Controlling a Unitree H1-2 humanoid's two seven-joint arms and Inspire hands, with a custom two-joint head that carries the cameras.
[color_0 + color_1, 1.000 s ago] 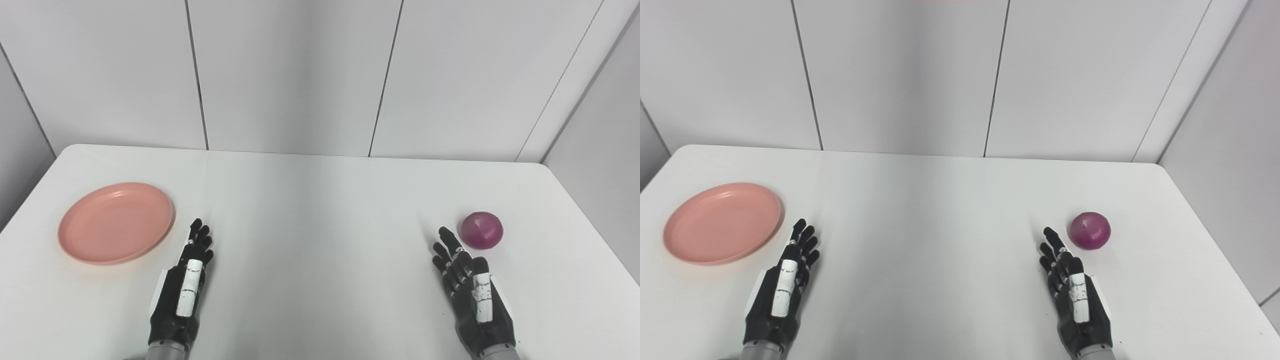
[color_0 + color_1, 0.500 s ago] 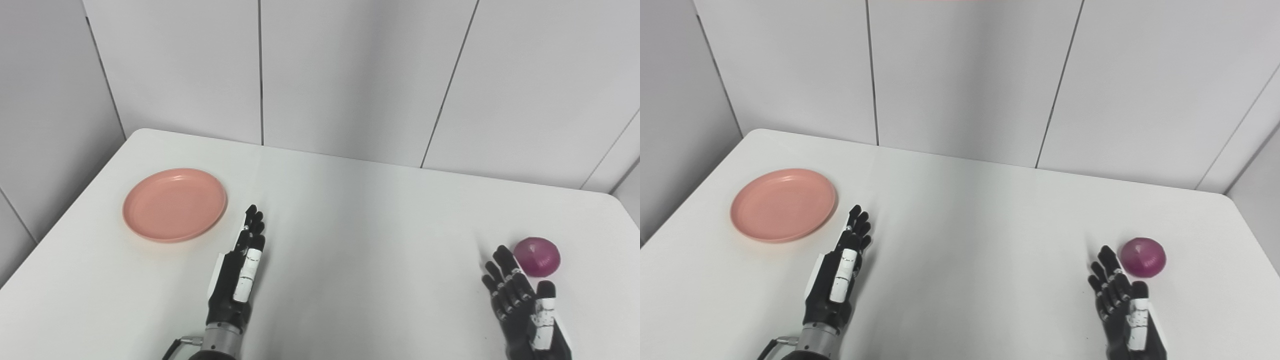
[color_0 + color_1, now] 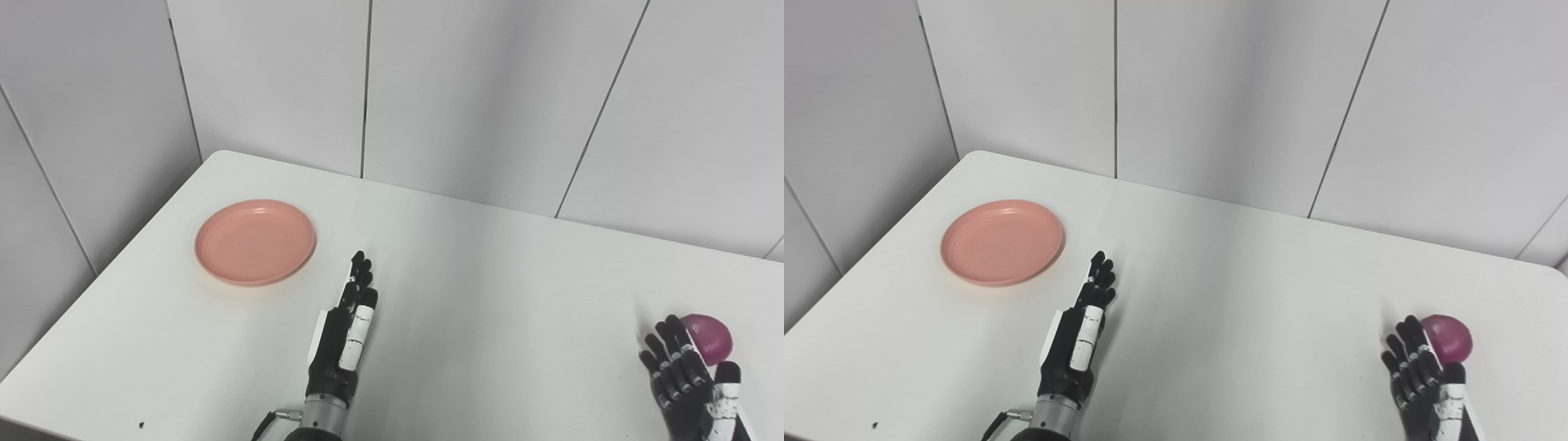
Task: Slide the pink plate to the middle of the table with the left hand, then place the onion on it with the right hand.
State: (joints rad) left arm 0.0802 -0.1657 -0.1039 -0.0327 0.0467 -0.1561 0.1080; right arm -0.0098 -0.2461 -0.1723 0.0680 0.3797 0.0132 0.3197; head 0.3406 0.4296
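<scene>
The pink plate (image 3: 255, 241) lies flat on the left part of the white table (image 3: 490, 288), empty. My left hand (image 3: 346, 331) rests low over the table to the right of the plate and nearer to me, fingers straight and together, holding nothing, apart from the plate. The purple onion (image 3: 709, 338) sits on the table at the far right. My right hand (image 3: 689, 383) is open, fingers spread, just in front of the onion and partly hiding it; its wrist is cut off by the bottom edge.
Grey wall panels (image 3: 478, 92) stand behind the table. The table's left edge (image 3: 110, 269) runs close to the plate. A small dark speck (image 3: 141, 423) lies near the front left edge.
The camera has turned left, so the whole scene has shifted right in the picture. Both hands and the plate and onion keep nearly the same places relative to each other.
</scene>
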